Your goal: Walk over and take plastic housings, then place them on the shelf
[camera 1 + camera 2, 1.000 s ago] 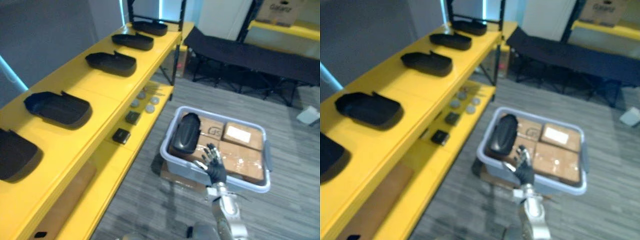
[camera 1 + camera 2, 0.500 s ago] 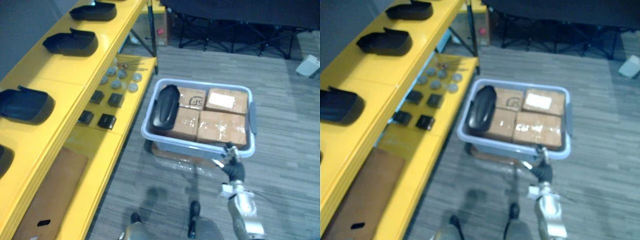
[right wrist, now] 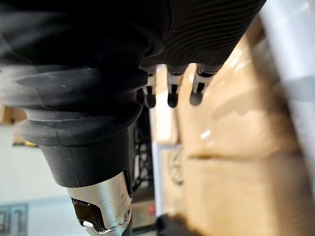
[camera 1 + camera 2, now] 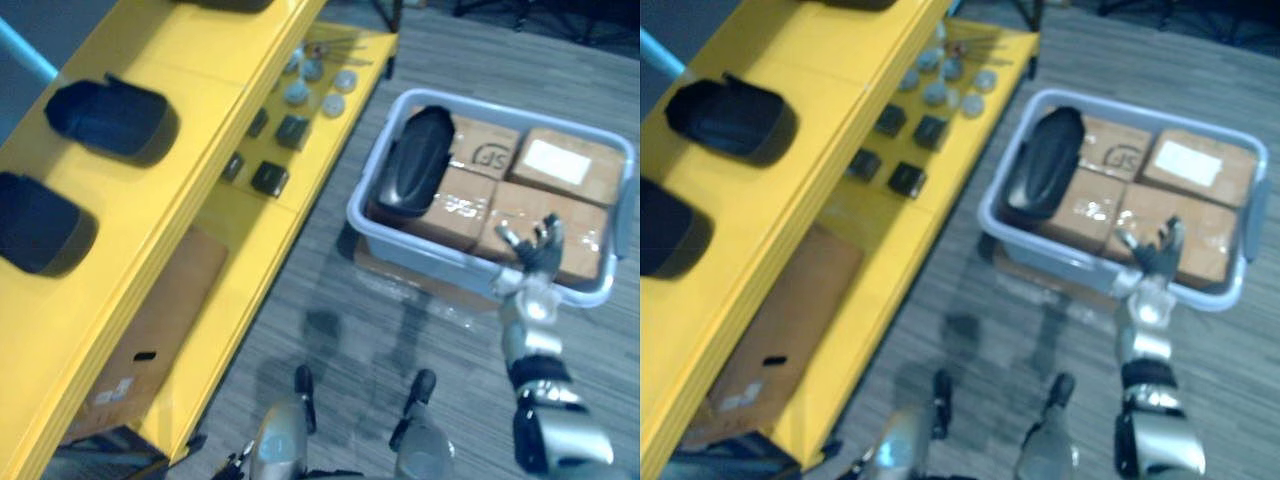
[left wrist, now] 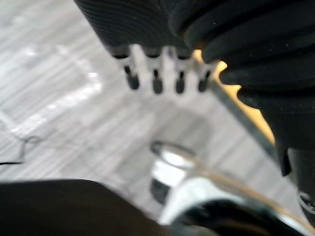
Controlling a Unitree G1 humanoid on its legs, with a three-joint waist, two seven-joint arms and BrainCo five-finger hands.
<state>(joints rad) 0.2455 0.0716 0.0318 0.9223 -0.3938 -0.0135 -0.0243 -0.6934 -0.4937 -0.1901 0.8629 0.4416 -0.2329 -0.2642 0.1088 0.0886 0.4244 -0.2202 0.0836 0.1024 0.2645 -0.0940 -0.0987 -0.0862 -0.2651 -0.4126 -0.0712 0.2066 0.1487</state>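
Right hand (image 4: 537, 248), fingers spread and empty, is now over the near rim of the grey bin (image 4: 430, 262), right of frame; 0.5 s ago it sat just short of it. The view shift is camera motion. Housing (image 4: 413, 162) lies in the bin's left side, apart from the hand, so the grasp looks not yet started. Left hand (image 5: 165, 73) idle, fingers straight.

Black plastic housing (image 4: 413, 162) in pale grey bin (image 4: 430, 255), brown cartons (image 4: 505, 205), yellow shelf (image 4: 200, 90), grey striped floor (image 4: 340, 330).

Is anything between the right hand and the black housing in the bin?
Nothing visible. The right hand is open by the grey bin's near rim; the plastic housing lies exposed atop cardboard boxes.
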